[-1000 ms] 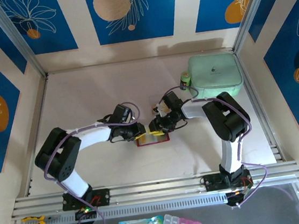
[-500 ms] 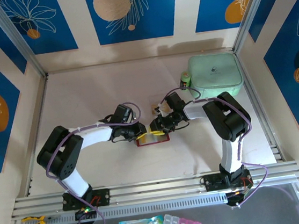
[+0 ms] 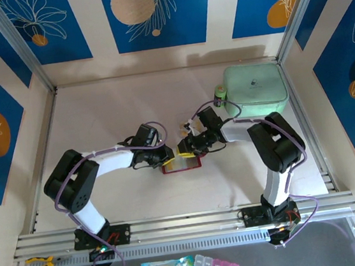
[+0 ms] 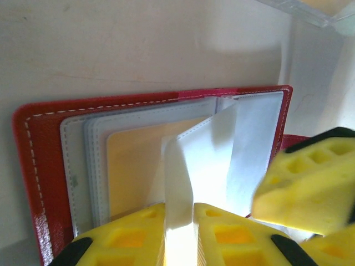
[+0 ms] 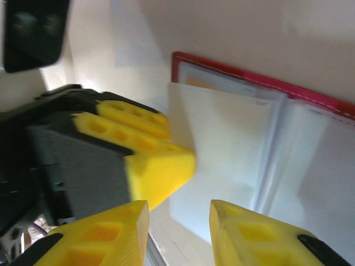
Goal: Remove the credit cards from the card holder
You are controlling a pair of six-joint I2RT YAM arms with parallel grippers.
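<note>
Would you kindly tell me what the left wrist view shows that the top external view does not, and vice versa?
Left wrist: a tan-gold credit card in a greyish pocket, and a clear pocket leaf pinched in the left gripper. Top external: the mint green case at the far right, a small green object beside it. Shared: the open red card holder, with the right gripper at its edge.

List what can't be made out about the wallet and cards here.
- Card count: in the left wrist view, the pocket pinched by the left gripper covers the rest.
- Right gripper contact with the pocket: the right wrist view is blurred and the bottom edge cuts off its fingers.
- Wallet contents: too small in the top view, and partly under both grippers.
</note>
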